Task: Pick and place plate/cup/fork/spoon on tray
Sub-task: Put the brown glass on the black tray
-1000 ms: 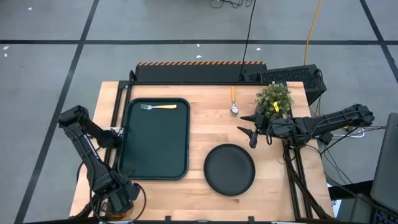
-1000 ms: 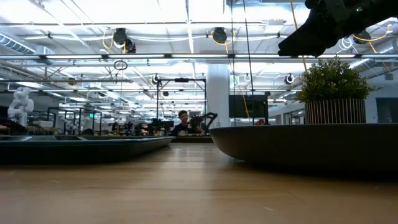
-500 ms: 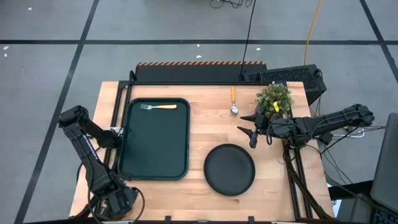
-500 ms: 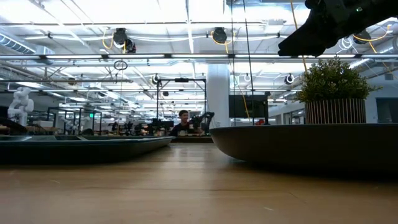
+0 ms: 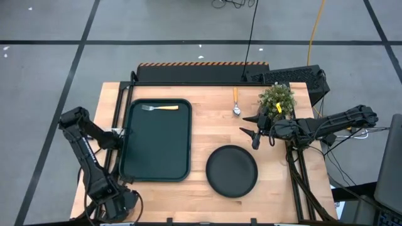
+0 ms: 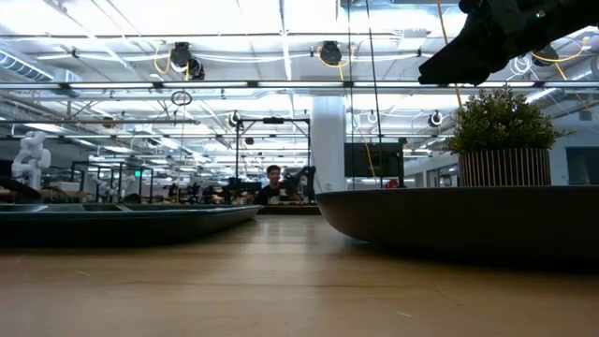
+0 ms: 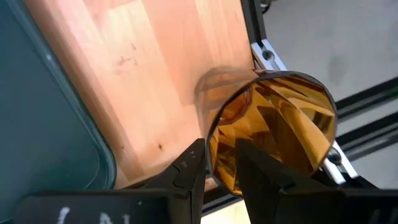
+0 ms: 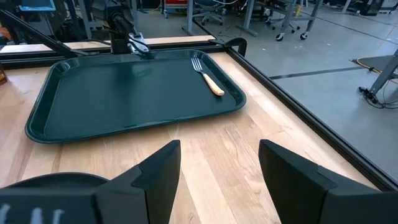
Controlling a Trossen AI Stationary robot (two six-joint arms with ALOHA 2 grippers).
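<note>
The left pincer (image 7: 217, 165) is part open around the cup's rim at the worktop's (image 5: 276, 182) near-left corner, beside the tray (image 5: 157, 141), likely for loading. The right pincer (image 5: 254, 134) hovers released between spoon (image 5: 236, 103) and plate (image 5: 232, 171).

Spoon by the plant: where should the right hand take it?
Grip the spoon by its orange handle, coming straight down from above, fingers across the shaft. It lies flat on the table, handle pointing away from the plate, bowl nearest the open right hand.
</note>
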